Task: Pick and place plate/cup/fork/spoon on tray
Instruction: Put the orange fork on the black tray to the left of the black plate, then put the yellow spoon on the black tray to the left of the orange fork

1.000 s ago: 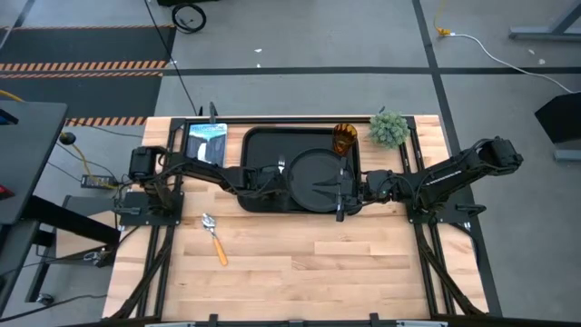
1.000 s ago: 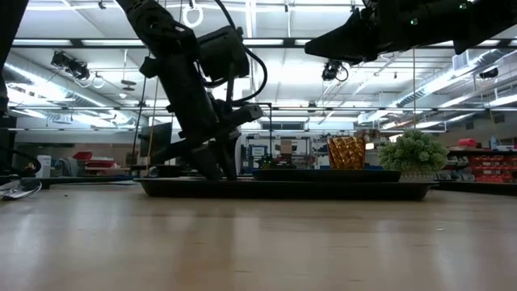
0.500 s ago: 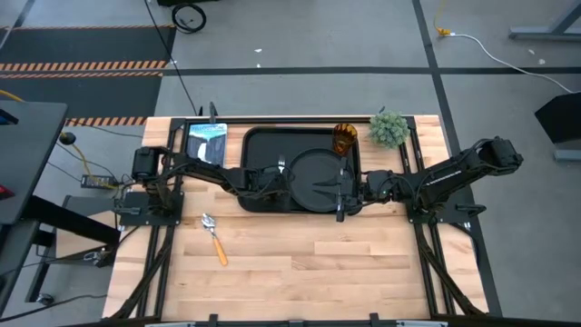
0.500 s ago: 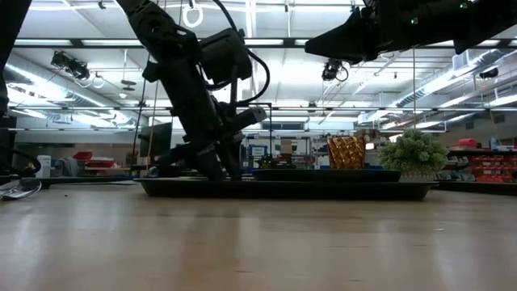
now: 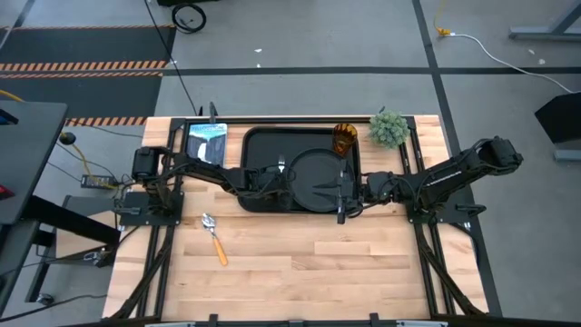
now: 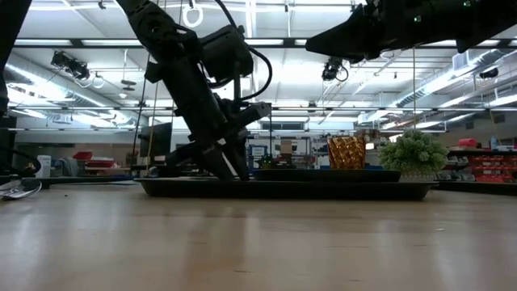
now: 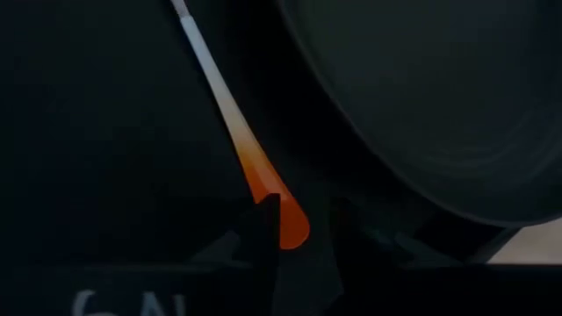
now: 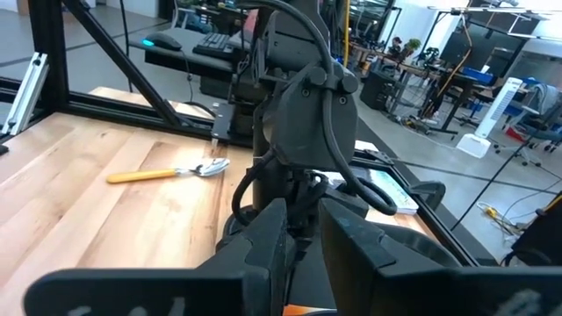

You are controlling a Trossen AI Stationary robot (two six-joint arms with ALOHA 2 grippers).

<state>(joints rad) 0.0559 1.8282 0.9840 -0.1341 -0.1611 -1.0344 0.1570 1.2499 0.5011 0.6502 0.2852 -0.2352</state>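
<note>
The black tray (image 5: pixel 263 145) lies at the table's far middle. The round black plate (image 5: pixel 318 173) lies in it, and the amber cup (image 5: pixel 344 139) stands in its far right corner. The fork (image 7: pixel 230 123) lies flat in the tray beside the plate's left rim, tines toward the far edge. My left gripper (image 7: pixel 303 241) is low over the handle's orange-red end (image 7: pixel 285 224), slightly open, with a finger on either side. My right gripper (image 8: pixel 303 241) hangs above the plate's right side, slightly open and empty. The spoon (image 5: pixel 215 238) lies on the wood at the near left. My left gripper comes at the fork's handle end (image 7: pixel 294 230) slanting down from the table's left. One finger (image 7: pixel 268 237) overlaps the handle end and a dark gap shows beside the other. I cannot tell whether a finger touches it.
A small green plant (image 5: pixel 388 128) stands at the far right corner beside the tray. A blue and white packet (image 5: pixel 206 141) lies left of the tray. Bare wood (image 5: pixel 309 263) stretches along the near half of the table.
My left gripper has shifted a little toward the table's right, toward the plate, staying low over the tray. The fork, plate and cup stay where they were.
</note>
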